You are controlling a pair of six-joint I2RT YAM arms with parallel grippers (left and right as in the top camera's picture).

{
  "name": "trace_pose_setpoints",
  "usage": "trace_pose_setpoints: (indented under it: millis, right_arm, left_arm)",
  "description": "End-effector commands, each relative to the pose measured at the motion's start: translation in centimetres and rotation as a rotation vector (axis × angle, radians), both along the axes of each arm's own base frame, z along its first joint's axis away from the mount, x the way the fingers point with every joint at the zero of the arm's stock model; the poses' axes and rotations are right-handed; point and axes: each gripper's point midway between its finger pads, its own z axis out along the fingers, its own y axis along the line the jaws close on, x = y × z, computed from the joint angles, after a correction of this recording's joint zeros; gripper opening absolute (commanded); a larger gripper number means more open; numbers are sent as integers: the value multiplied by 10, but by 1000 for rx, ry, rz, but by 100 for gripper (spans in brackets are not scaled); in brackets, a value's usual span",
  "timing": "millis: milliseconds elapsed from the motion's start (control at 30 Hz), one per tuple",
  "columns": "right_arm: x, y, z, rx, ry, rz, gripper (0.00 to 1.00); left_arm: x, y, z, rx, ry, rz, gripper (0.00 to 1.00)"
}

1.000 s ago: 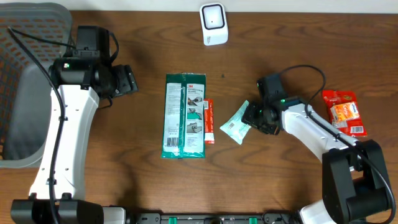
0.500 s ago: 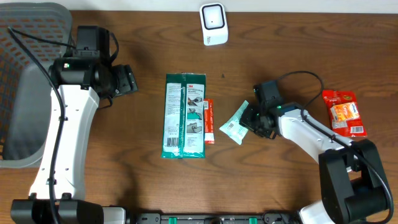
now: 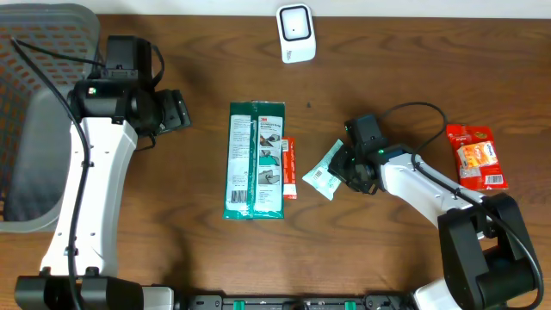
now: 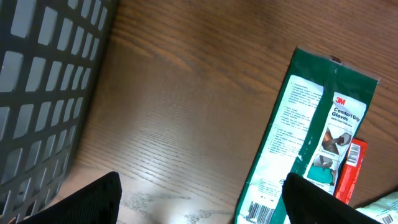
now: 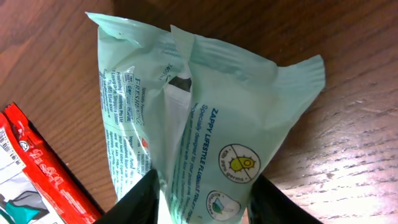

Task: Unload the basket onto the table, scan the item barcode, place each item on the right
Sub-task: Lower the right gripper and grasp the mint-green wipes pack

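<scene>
From overhead, the wooden table [image 3: 413, 52] is carrying a white scanner [image 3: 295, 33] at its far edge and the mint-green packet [image 3: 325, 175] near its middle, with the right arm stretching left to it. In the left wrist view, the left gripper [image 4: 205, 199] is hanging wide open near a grey basket [image 4: 43, 81]. In the right wrist view, the right gripper [image 5: 205, 199] is pinching the packet.

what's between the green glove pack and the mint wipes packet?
One slim red packet, lying along the edge of the green glove pack that faces the mint wipes packet. Nothing else. Clearest in the overhead view.
</scene>
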Motion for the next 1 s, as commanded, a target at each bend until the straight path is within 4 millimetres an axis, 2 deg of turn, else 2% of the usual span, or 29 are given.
trace_pose_setpoints:
  millis: [0,67,133,200,400,533,700,733,767,833,900,967]
  right_arm:
    - [-9,-5,-9,-46,18,-4,40]
    - [-9,-5,-9,-45,17,-4,42]
    - [-9,-5,-9,-46,17,-4,58]
    - [-9,-5,-9,-46,17,-4,61]
    - [-7,-9,-9,-55,21,-81,60]
    - [-7,-9,-9,-51,25,-94,55]
    - [-7,-9,-9,-51,24,-94,39]
    - [-7,-9,-9,-51,24,-95,39]
    - [-7,-9,-9,-51,24,-95,49]
    - [-7,-9,-9,-51,24,-95,57]
    - [-7,-9,-9,-51,24,-95,56]
    - [-8,-9,-9,-48,30,-93,48]
  left_arm:
    - [0,3,4,9,-8,6,83]
    - [0,3,4,9,-8,6,83]
    - [0,3,4,9,-8,6,83]
    - [0,3,4,9,-8,6,83]
    - [0,3,4,9,-8,6,83]
    - [0,3,4,9,-8,6,83]
    - [0,3,4,9,-8,6,83]
    - [0,3,4,9,-8,6,83]
    - [0,3,4,9,-9,6,83]
    - [0,3,4,9,-8,6,83]
    - [0,3,4,9,-8,6,83]
    - [0,3,4,9,-8,6,83]
